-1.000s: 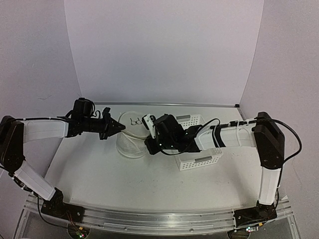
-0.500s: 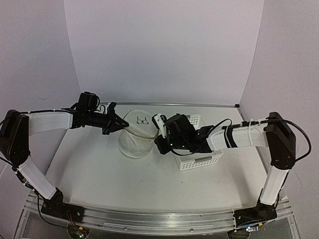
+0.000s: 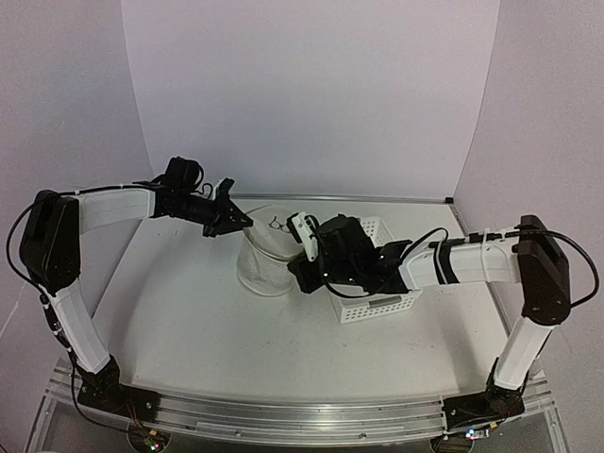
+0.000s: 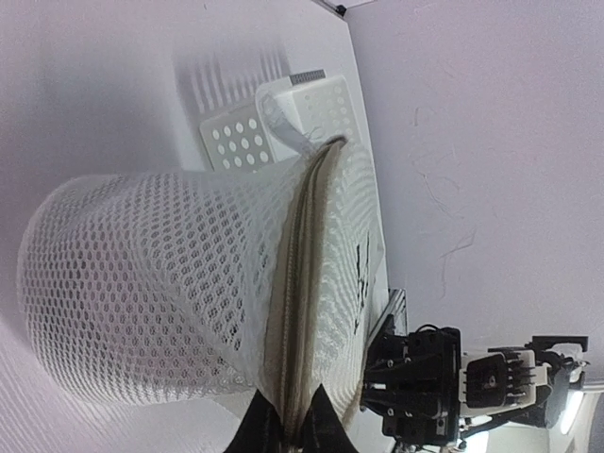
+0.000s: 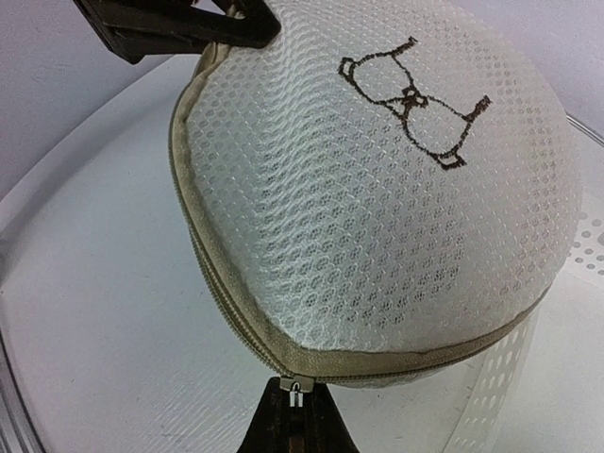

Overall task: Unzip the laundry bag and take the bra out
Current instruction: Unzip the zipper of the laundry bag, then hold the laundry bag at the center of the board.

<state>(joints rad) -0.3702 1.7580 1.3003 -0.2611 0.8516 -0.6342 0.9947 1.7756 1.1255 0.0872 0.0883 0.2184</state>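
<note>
Over the last second the left claw (image 3: 243, 225) has moved back and to the right, and the laundry bag (image 3: 264, 260) has shifted with it. That claw is clamped on the tan zip seam at the bag's upper rim. In the left wrist view, only the dark tips show, cut off by the bottom edge. The right claw (image 5: 295, 415) is pinched together on the small metal zipper pull (image 5: 295, 385) at the near side of the lid; most of its fingers lie below the frame. Between the two grips the zip looks closed, though its far run curves out of sight. The lid bulges upward and carries a small black mark (image 5: 411, 99). The bag's base sits on the tabletop (image 3: 189, 321), left of centre. The bra cannot be made out through the mesh. Just to the right stands a white lattice basket (image 3: 382, 302), with the right arm stretched across it and hiding much of its inside.
</note>
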